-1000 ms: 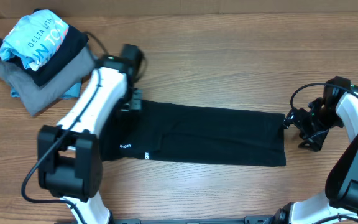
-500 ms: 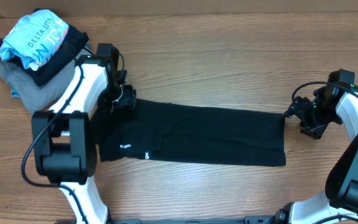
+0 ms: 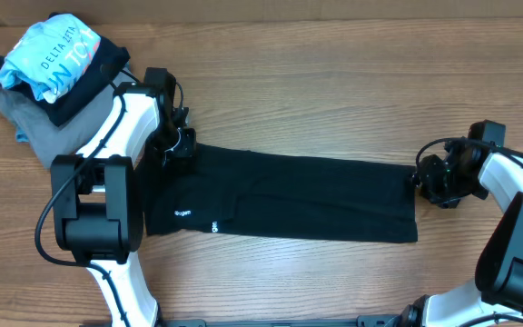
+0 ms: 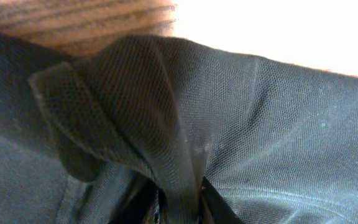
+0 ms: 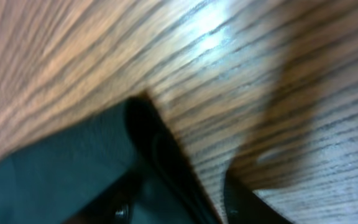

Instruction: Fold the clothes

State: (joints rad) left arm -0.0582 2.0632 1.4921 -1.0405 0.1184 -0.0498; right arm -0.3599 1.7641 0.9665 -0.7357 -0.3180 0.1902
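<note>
Clothes point(image 3: 289, 195) lie across the table point(image 3: 316, 82) as one long black strip; end-to-end fold not yet made. My left gripper point(image 3: 182, 145) pinches the far-left corner; right gripper point(image 3: 424, 177) sits at the right edge, grip I cannot tell.

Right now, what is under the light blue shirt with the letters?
Under the light blue shirt lies a dark garment, then a grey garment below. A blue edge peeks out underneath. Anything deeper in the pile is covered.

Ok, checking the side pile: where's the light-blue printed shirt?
Overhead, the light-blue shirt lies at the table's far-left corner, stacked above the grey garment.
</note>
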